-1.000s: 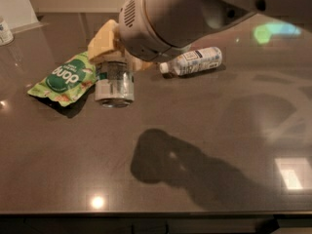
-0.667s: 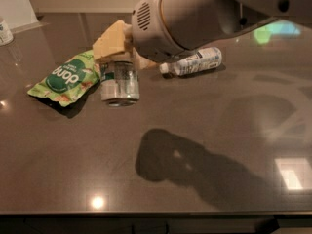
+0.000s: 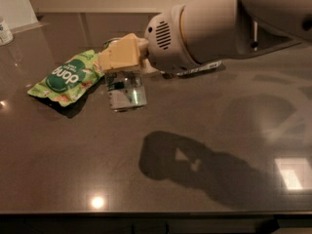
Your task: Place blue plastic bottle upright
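Dark countertop [image 3: 73, 169] holds the blue plastic bottle [image 3: 202, 68] sideways beneath the arm [image 3: 209, 28], behind the gripper [image 3: 122, 55], closure impossible to tell

Blue plastic bottle [image 3: 204, 68] lying near gripper [image 3: 120, 56]

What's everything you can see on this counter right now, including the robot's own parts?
Snack bag: one, green, left part of the countertop.
Drink can: one, silver-green, right beside the bag.
Blue plastic bottle: one, only a strip of pale label showing, mostly hidden behind the arm, far centre.
White container: one, white, far left edge, cut off.
Countertop: one, dark grey-brown, carrying the arm's shadow.
Arm: one, off-white, reaching in from the upper right.
End effector: one, tan, at the can's far end, next to the bag.
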